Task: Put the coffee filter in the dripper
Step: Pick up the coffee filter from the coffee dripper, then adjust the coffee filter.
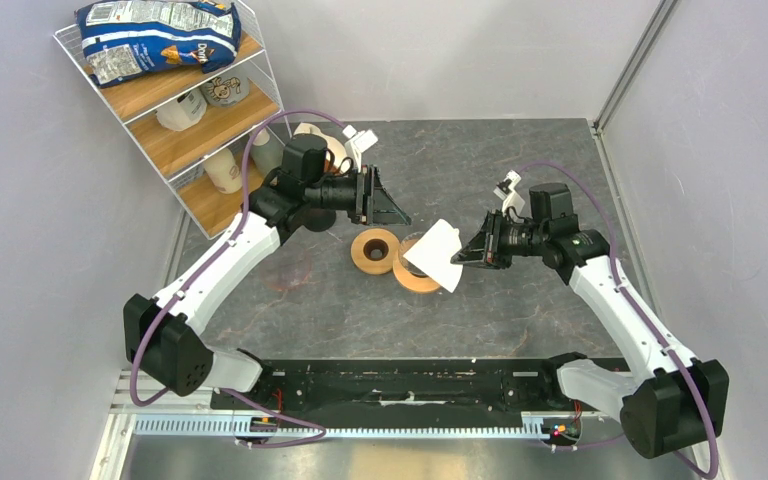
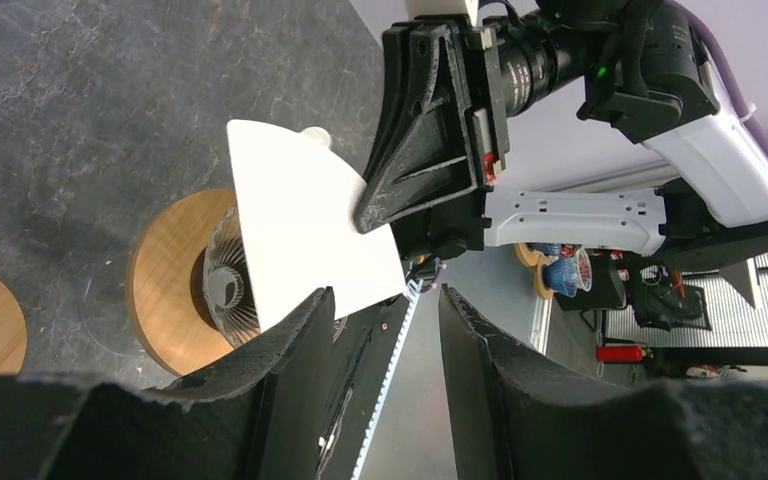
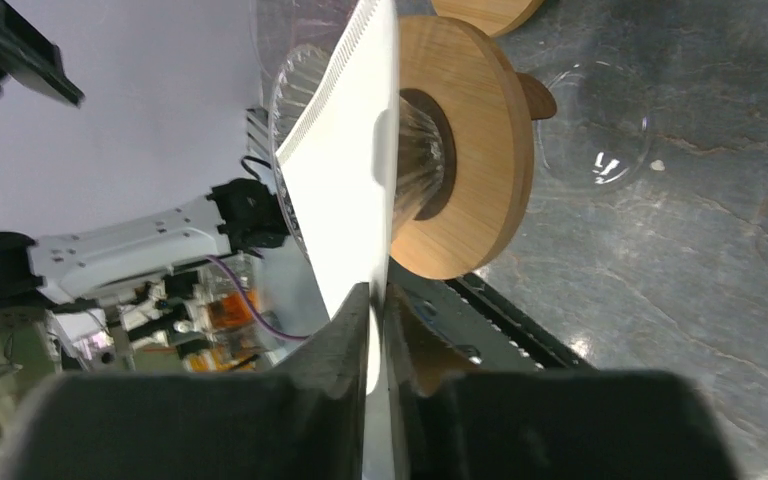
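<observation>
My right gripper [image 1: 458,258] is shut on the right edge of the coffee filter [image 1: 438,250], a flat cream-white paper cone held just above the dripper [image 1: 420,281]. The dripper is a ribbed glass cone in a wooden collar, mostly hidden under the filter in the top view. In the right wrist view the jaws [image 3: 378,292] pinch the filter [image 3: 345,180] edge-on beside the dripper [image 3: 470,150]. My left gripper [image 1: 390,205] hangs open and empty to the upper left. In the left wrist view [image 2: 385,295] the filter [image 2: 300,230] shows past the left fingertip, covering part of the dripper [image 2: 165,285].
A bare wooden ring [image 1: 375,250] lies just left of the dripper, under my left gripper. A clear glass disc [image 3: 600,145] lies on the table beside the dripper. A wire shelf [image 1: 175,100] with a chips bag and jars stands at the back left.
</observation>
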Tool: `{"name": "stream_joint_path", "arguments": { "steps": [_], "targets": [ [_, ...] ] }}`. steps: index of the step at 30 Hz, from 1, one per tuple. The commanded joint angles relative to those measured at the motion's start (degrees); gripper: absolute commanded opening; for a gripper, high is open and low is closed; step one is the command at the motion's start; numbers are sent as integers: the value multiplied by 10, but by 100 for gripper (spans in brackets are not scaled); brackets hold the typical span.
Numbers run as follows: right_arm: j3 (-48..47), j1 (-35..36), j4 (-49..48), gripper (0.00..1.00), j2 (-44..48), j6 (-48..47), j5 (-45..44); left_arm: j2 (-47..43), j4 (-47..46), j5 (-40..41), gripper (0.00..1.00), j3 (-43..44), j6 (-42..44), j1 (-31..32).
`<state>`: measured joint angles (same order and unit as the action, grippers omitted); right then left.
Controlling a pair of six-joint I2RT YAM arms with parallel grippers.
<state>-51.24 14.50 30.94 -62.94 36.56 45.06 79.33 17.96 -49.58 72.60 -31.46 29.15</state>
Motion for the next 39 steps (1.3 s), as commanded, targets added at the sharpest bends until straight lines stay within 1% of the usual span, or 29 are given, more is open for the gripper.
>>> {"name": "stream_joint_path", "arguments": {
  "steps": [1, 2, 6, 8, 10, 12, 13, 14, 18, 20, 21, 24, 26, 29, 33, 35, 39],
  "targets": [
    [-30, 1, 33, 3, 35, -14, -9, -6, -28, -10, 50, 23, -22, -7],
    [-41, 1, 44, 0, 42, -26, -12, -7, -31, -12, 49, 24, -25, -7],
    [-115, 2, 61, 0, 57, -70, -21, -11, -40, -20, 48, 43, -33, -7],
    [-182, 2, 85, 0, 48, -99, -41, -12, -38, -22, 48, 65, -31, -8],
    [-258, 4, 129, 0, 25, -156, -81, -14, -32, -20, 48, 92, -28, -8],
    [-325, 12, 158, 0, 6, -222, -146, -11, -36, -25, 51, 118, -35, -8],
    [-348, 17, 162, 0, -1, -260, -182, -10, -48, -33, 54, 129, -49, -8],
    [-369, 38, 163, 0, -4, -313, -225, -8, -63, -42, 58, 137, -63, -9],
    [-385, 134, 130, 0, -13, -499, -447, 2, -132, -56, 67, 153, -141, -8],
    [-373, 177, 98, 0, -17, -565, -542, 6, -133, -43, 69, 161, -152, -4],
    [-367, 191, 81, 0, -17, -584, -564, 9, -134, -36, 69, 162, -156, 0],
    [-366, 218, 62, 0, -25, -616, -588, 19, -138, -18, 68, 159, -182, 12],
    [-363, 238, 54, 0, -32, -636, -601, 27, -169, -15, 67, 150, -212, 19],
    [-364, 258, 49, 0, -40, -653, -613, 36, -173, 4, 66, 150, -232, 26],
    [-369, 278, 46, 0, -51, -666, -615, 49, -177, 21, 62, 149, -251, 30],
    [-372, 286, 50, 0, -58, -664, -610, 57, -200, 20, 61, 153, -263, 32],
    [-378, 302, 52, 0, -67, -662, -604, 66, -201, 29, 60, 159, -266, 35]
  ]
}}
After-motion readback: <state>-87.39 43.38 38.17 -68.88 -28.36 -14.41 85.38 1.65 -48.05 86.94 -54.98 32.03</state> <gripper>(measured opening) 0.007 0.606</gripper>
